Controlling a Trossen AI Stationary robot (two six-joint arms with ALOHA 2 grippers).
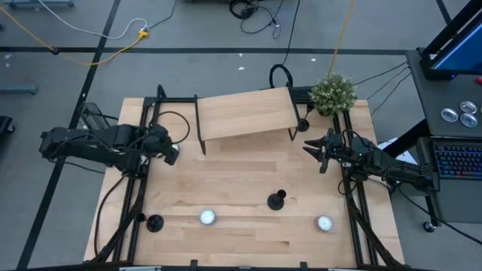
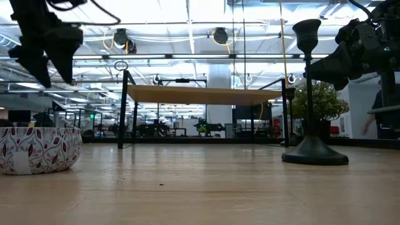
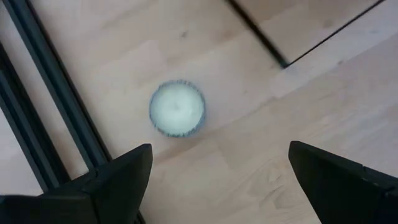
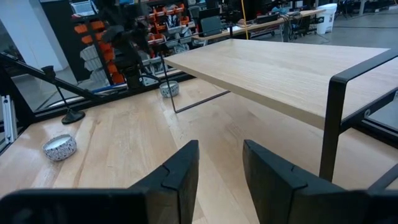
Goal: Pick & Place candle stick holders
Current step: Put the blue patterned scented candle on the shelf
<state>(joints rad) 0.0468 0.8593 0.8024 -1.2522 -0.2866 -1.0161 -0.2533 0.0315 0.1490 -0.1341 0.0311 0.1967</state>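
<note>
Three candle stick holders are standing upright on the wooden counter [image 1: 241, 169], two on the near side of the raised wooden shelf [image 1: 245, 113] that is sitting at the back and the third right by the shelf's right end. The first candle stick holder [image 1: 277, 199] is resting out in front of the shelf's right end, well apart from it, and in the low view [image 2: 314, 153] its round base is lying flat on the boards with the stem rising straight. The second candle stick holder [image 1: 154, 222] is sitting far forward of the shelf and beyond its left end, just beside the black frame rail [image 1: 135, 203]. Two small white candle cups are lying forward of the shelf as well: one candle cup [image 1: 207, 217] in front of its left half, the other candle cup [image 1: 324, 223] forward of it and past its right end. The left gripper [image 1: 172, 153] is hovering just off the shelf's left end with its fingers spread wide and nothing between them, as the left wrist view [image 3: 221, 162] is showing. The right gripper [image 1: 310, 147] is hanging just off the shelf's right end, its fingers [image 4: 180, 171] standing a little apart and pinching nothing. Beside the shelf's right end a potted plant [image 1: 333, 94] is standing.
</note>
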